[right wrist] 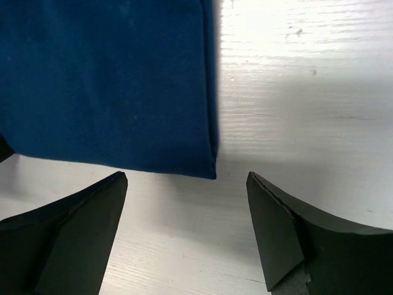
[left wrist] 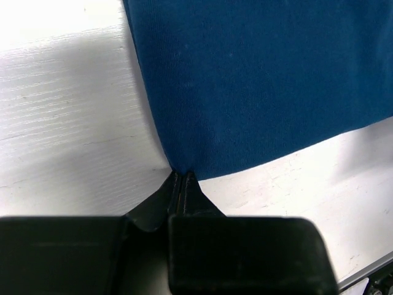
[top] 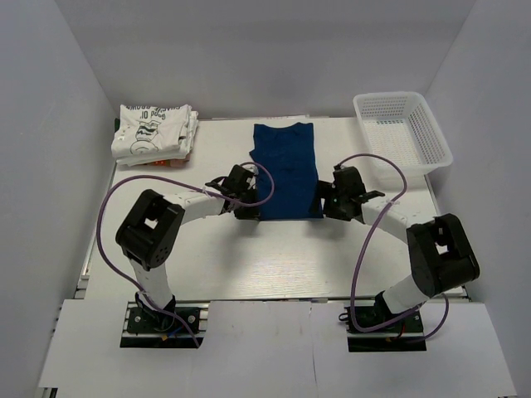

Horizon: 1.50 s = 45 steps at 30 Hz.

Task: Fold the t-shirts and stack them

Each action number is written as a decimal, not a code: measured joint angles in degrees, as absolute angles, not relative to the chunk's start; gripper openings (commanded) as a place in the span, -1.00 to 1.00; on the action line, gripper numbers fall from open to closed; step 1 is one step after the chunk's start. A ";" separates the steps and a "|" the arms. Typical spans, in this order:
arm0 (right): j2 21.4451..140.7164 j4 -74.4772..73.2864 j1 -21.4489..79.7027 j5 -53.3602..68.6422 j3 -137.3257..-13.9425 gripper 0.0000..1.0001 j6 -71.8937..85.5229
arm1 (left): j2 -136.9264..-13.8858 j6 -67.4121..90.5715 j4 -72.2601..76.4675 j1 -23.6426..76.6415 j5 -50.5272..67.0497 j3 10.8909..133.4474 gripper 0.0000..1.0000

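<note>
Two arms reached in from the near edge of the white wooden tabletop (top: 249,257). A large, plain dark navy-blue cloth t-shirt (top: 286,170), folded into a long rectangle, lay flat at the middle of the tabletop, its collar end toward the far edge. The left pincer (left wrist: 181,175) was clamped tight on the shirt's near-left corner, the cloth pinched between its fingers. The right pincer (right wrist: 186,177) stood wide apart just off the near-right corner, holding nothing. A stack of folded white cloth t-shirts (top: 153,131) with dark printed lettering sat at the far-left corner. A white plastic mesh basket (top: 415,163) sat at the far-right corner.
</note>
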<state>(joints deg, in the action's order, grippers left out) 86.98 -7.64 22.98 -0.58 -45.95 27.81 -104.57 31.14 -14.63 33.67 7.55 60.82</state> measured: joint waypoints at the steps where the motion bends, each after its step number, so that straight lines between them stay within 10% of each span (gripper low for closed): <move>1: 87.18 -7.53 22.94 0.16 -45.93 0.67 27.92 | -104.57 31.14 -14.59 33.71 7.53 60.82 -1.00; 7: 89.25 -6.24 22.50 1.89 -45.17 0.56 28.27 | -104.57 31.14 -14.46 33.76 7.44 60.80 -1.00; 10: 90.24 -4.73 22.06 2.44 -45.21 0.15 28.49 | -104.53 31.14 -14.28 33.78 7.09 60.69 -1.00; 14: 91.29 -3.64 21.65 4.32 -44.73 -1.00 29.54 | -104.29 31.16 -14.00 33.89 6.81 60.36 -1.00; 33: 61.10 -11.88 23.88 11.68 -33.23 -1.00 29.17 | -76.60 29.87 -20.64 39.22 10.26 49.71 -1.00; 45: 59.86 -16.93 24.36 7.99 -52.29 -1.00 28.38 | -70.72 29.82 -22.17 39.20 2.24 58.46 -1.00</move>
